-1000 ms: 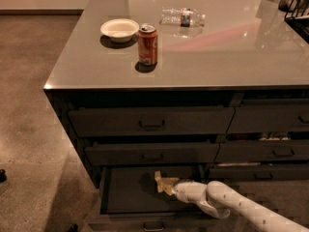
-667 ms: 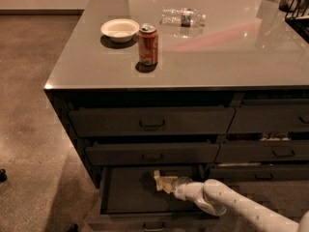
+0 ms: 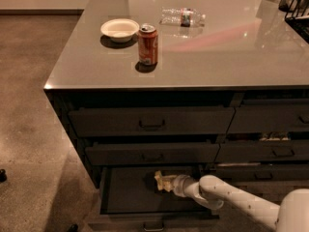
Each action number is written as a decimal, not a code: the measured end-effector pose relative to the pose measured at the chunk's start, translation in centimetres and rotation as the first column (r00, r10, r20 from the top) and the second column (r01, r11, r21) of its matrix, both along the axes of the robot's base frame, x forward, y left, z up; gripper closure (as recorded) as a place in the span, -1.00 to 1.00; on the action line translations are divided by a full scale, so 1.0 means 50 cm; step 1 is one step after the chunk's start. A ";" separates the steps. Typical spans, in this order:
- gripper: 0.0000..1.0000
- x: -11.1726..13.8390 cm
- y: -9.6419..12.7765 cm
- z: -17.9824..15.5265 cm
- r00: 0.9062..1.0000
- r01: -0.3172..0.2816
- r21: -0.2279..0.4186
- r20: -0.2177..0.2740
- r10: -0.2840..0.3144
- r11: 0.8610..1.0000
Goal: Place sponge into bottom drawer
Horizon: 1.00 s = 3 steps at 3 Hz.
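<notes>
The bottom drawer [image 3: 126,193] is pulled open at the lower middle, showing its long dark inner tray and a small bar handle on its front. My white arm reaches in from the lower right. My gripper [image 3: 164,181] is inside the drawer, toward its back. A pale yellow sponge [image 3: 161,180] sits at the gripper's tip, over the tray.
On the grey countertop [image 3: 231,57] stand a white bowl [image 3: 119,29], a red soda can [image 3: 147,44] and a lying clear plastic bottle [image 3: 182,17]. Two shut drawer fronts [image 3: 152,122] with black handles are above the open drawer. More drawers are to the right. A dark rack [image 3: 295,4] is at top right.
The arm and gripper have shifted slightly left inside the drawer with the sponge at the tip. Nothing else has moved.
</notes>
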<state>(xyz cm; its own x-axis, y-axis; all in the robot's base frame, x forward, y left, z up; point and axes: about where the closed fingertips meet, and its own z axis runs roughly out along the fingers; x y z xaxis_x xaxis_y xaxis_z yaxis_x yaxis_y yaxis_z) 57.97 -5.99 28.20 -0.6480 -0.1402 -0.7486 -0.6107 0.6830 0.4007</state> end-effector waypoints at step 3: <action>-0.90 0.013 -0.002 -0.062 0.997 -0.083 -0.035 0.003 0.083 0.996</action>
